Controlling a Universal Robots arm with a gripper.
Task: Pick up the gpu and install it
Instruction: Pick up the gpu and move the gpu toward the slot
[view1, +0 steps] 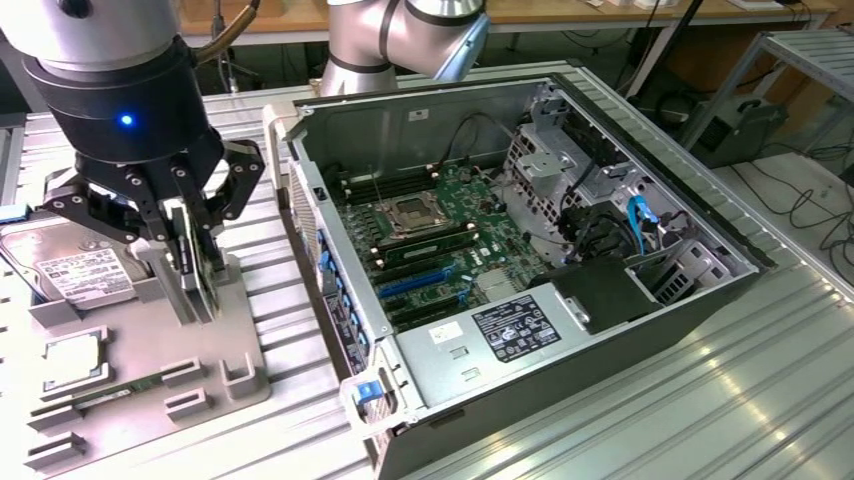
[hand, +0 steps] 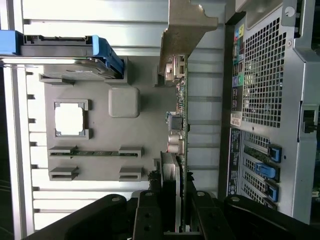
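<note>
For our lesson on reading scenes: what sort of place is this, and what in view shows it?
Probably a robotics lab or workshop for computer assembly: a robot gripper closed on a graphics card at a grey parts tray, an opened computer case beside it, all on a ribbed metal table.

i see the gpu (view1: 200, 305) (hand: 182, 125) standing upright on its long edge over a slot of the grey holder tray (view1: 247, 350) on the desk. it's on the exterior view's left, beside the open computer case (view1: 534, 200) but apart from it. it's a thin green board, edge-on from the wrist, with small metal-cased parts along one face. its silver end bracket (hand: 186, 35) juts out at one end. the gripper (view1: 195, 270) has its jaws closed on the card's two flat faces towards the other end. i can't tell if its lower edge touches the tray.
</note>
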